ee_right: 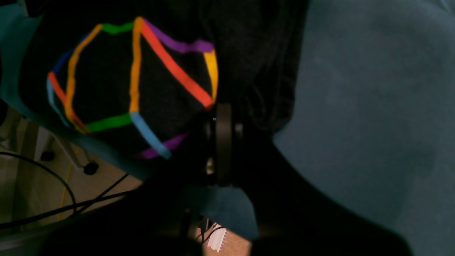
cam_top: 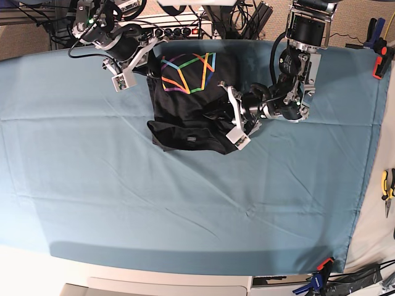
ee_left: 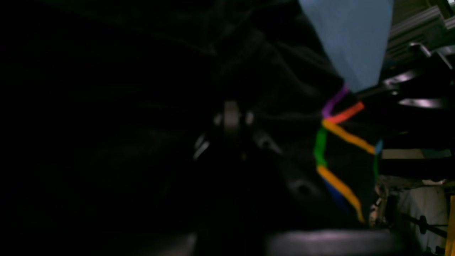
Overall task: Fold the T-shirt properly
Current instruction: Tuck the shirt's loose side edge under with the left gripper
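Teal-blue cloth [cam_top: 92,185] covers most of the table, and it has soft wrinkles in it. On the left side of the overhead view, at the far edge, the right gripper [cam_top: 150,58] reaches in from the corner. Its jaws are pressed together on the far left edge of the T-shirt [cam_top: 185,117]. Its own camera shows the black cloth of the T-shirt [ee_right: 106,81] bunched right against the dark fingers, with the bright print [ee_right: 135,78] just beside them. The print is made of orange, red, green, purple and blue lines. Under that edge I can see the floor and some black cables [ee_right: 53,206]. The T-shirt lies near the far middle of the table, black and partly folded. The print [cam_top: 188,74] faces up on the far part, and a plain black flap lies folded over the near part. To the right of that, the left gripper [cam_top: 229,120] is raised over the right side of the T-shirt. Its jaws are pressed together too, and they pinch the black cloth there. Its own camera is almost all dark, with black T-shirt cloth [ee_left: 277,71] filling it. A few coloured lines [ee_left: 341,135] and a patch of the blue table cloth [ee_left: 352,39] show on the right. Far right, past the cloth's edge, small tools [cam_top: 387,185] lie on the bare table.
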You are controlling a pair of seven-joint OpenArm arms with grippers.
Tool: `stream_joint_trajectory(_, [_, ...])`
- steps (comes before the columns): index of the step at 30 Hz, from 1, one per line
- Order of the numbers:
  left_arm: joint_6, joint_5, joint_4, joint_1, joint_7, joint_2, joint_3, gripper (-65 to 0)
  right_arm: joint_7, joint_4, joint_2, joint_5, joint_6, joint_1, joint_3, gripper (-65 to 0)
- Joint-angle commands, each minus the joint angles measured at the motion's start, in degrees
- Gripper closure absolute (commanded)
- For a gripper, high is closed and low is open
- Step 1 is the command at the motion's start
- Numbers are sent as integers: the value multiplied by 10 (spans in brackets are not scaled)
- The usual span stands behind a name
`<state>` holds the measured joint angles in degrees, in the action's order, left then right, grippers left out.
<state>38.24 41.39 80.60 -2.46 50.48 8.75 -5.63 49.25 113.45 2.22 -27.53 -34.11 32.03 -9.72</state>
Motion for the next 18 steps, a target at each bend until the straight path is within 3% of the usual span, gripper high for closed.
stream_joint_trajectory(1, [2,-7,4,-5,5,0,-2,0,7,5,2,-9,-2,2,-1,0])
stream_joint_trajectory(6, [2,-7,4,-5,5,0,-2,0,49,5,2,-42,-2,13,-1,0])
stream_joint_trajectory(18, [2,-7,4,-6,7,0,-2,0,47,5,34,-9,-2,54,-11,0])
